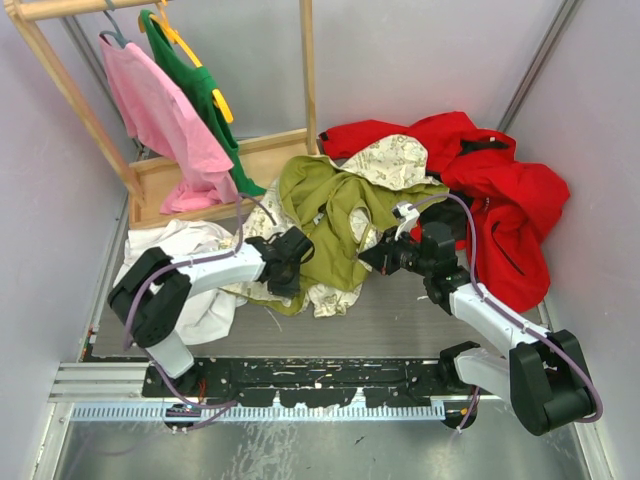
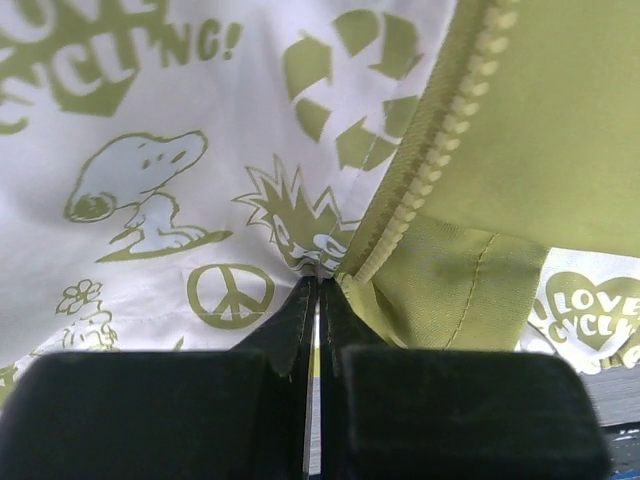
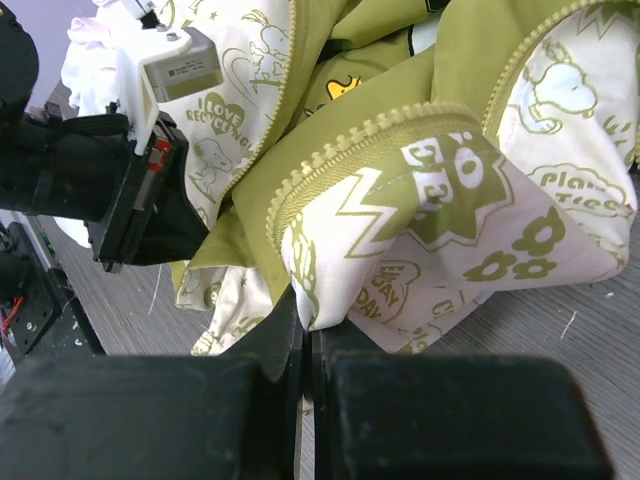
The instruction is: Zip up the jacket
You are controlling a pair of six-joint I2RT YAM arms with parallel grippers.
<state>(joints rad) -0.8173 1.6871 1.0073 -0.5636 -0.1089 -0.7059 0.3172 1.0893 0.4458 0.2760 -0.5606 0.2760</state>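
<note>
The jacket point(image 1: 330, 215), olive-green outside and cream with olive prints inside, lies crumpled mid-table, unzipped. My left gripper point(image 1: 292, 257) is shut on its left front edge; in the left wrist view the fingertips point(image 2: 300, 310) pinch the fabric beside the pale green zipper teeth point(image 2: 425, 170). My right gripper point(image 1: 375, 256) is shut on the jacket's other front edge; in the right wrist view the fingertips point(image 3: 285, 330) clamp a printed fold right under the zipper teeth point(image 3: 350, 145). The left gripper also shows in the right wrist view point(image 3: 150, 215). The slider is not visible.
A bright red jacket point(image 1: 495, 195) lies at the right back. A white garment point(image 1: 190, 270) lies under the left arm. A wooden rack point(image 1: 60, 70) with pink point(image 1: 160, 120) and green point(image 1: 200, 90) shirts stands at the back left.
</note>
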